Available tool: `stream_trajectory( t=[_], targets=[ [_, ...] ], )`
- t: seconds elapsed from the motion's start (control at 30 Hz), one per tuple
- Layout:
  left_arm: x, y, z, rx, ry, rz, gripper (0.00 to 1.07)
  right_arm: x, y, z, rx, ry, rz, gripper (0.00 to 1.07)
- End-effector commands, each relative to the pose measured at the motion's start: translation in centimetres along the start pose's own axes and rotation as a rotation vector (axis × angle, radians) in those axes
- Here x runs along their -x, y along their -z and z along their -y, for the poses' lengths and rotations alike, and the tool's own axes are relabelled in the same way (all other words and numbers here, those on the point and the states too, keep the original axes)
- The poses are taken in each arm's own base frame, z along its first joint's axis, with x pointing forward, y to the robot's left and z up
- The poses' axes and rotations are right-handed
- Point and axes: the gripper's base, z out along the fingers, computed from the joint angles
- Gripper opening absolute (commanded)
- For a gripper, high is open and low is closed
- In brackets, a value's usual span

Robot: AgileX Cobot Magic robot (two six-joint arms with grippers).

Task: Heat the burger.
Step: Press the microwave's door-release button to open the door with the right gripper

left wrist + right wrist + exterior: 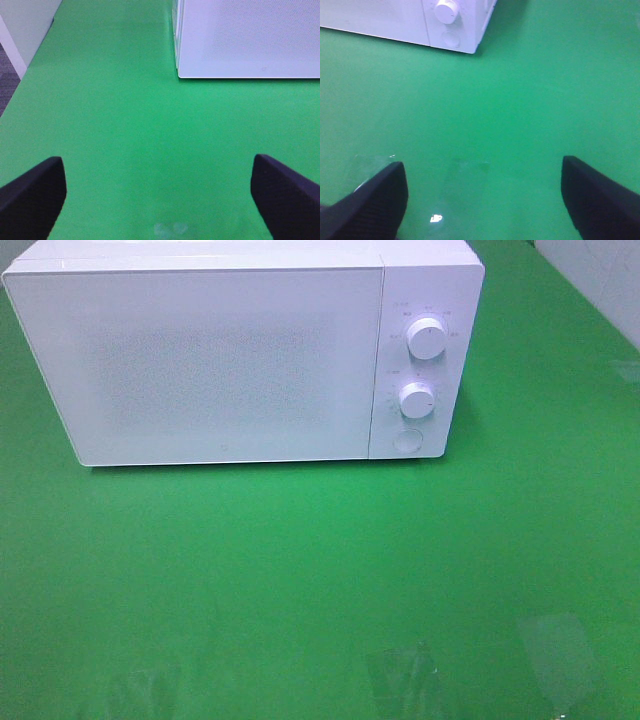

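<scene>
Left gripper [160, 200] jaws spread wide, nothing between, only the tips in frame over green tabletop [300, 570]. White microwave [200, 360] at the far edge, door closed, window opaque, top cut off. Burger not visible; can't tell if inside. Right gripper [482, 200] also spread wide, empty, tips cropped.

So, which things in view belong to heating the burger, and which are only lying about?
For the job: white microwave, door shut; upper dial; lower dial; left tool and right tool, both open, empty. Not in view: the burger.
Lying about: only the green table.
</scene>
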Motion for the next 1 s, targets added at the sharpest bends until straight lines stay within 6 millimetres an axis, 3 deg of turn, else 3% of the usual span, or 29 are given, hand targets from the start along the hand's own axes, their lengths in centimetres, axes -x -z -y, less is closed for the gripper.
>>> stream_trajectory(
  t=[0.03,0.37,1.0],
  targets=[
    [-0.1,0.2,0.0,0.001,0.003,0.019,0.94,-1.4,1.1,0.4,-0.095,-0.041,0.051,0.79],
    [-0.1,0.2,0.0,0.001,0.003,0.019,0.94,-3.6,3.6,0.0,-0.180,-0.131,0.193,0.76],
    [-0.1,0.2,0.0,0.001,0.003,0.019,0.94,-3.6,3.6,-0.1,-0.185,-0.131,0.190,0.76]
  ],
)
